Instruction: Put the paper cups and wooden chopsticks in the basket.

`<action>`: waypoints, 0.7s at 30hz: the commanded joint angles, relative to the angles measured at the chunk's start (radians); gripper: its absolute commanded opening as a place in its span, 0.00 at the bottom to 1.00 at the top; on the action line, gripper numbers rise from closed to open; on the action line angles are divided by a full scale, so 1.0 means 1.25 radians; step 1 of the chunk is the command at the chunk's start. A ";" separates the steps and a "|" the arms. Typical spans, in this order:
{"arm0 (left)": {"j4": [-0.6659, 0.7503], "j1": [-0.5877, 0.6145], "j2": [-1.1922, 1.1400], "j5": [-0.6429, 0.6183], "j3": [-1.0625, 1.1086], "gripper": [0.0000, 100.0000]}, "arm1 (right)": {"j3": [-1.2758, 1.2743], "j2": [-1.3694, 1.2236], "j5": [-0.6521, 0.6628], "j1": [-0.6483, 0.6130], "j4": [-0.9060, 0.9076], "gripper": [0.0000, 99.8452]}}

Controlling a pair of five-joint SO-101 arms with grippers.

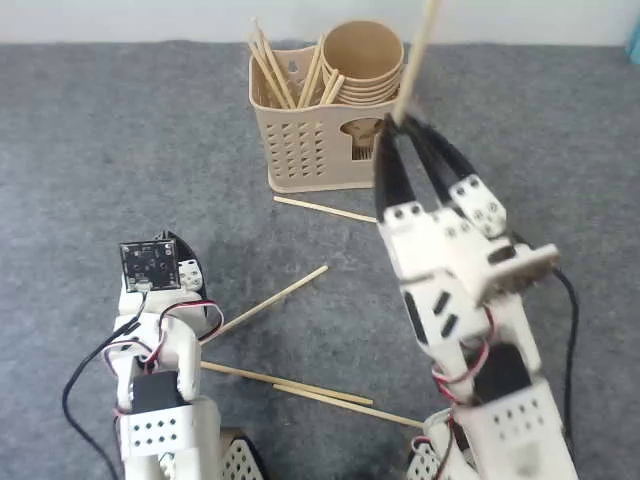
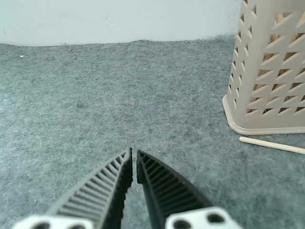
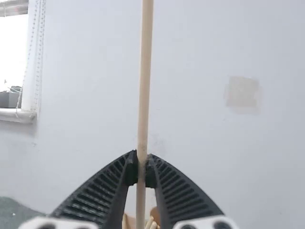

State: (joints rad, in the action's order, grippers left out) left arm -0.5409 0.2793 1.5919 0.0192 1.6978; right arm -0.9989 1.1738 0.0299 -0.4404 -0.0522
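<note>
Right gripper (image 1: pixel 395 125) clamped on a pale wooden chopstick (image 1: pixel 418 50), stick pointing twelve o'clock; beige perforated plastic basket (image 1: pixel 305 150) just beside at nine o'clock. Left gripper (image 2: pixel 133 164) pinched nearly closed, empty, over grey carpet (image 2: pixel 71 95).

Left arm (image 1: pixel 160 400) and right arm (image 1: pixel 470 300): white printed housings with screw holes. Left gripper (image 2: pixel 134 153), right gripper (image 3: pixel 141 162): black, ribbed, tapering fingers on white mounts. Left arm carries black camera board (image 1: pixel 150 263); red, white, black cables (image 1: pixel 128 340).
</note>
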 commanded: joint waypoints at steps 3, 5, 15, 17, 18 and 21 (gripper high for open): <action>-0.002 0.005 -0.005 -0.009 -0.006 0.02 | 0.162 -0.250 -0.007 -0.040 -0.206 0.01; -0.002 0.005 -0.005 -0.007 -0.006 0.02 | 0.223 -0.347 -0.007 -0.048 -0.269 0.01; -0.001 0.005 -0.005 -0.006 -0.004 0.02 | 0.589 -0.790 -0.006 -0.051 -0.307 0.01; 0.000 0.005 -0.005 -0.006 -0.004 0.02 | 0.648 -0.872 -0.002 -0.060 -0.307 0.01; 0.000 0.005 -0.005 -0.005 -0.004 0.02 | 0.675 -0.910 -0.001 -0.060 -0.307 0.01; 0.000 0.005 -0.005 -0.005 -0.004 0.02 | 0.741 -1.007 -0.001 -0.060 -0.307 0.01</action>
State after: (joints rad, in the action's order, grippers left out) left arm -0.5409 0.2793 1.5919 0.0192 1.6978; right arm -0.1903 -0.0184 0.0299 -0.5063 -0.4112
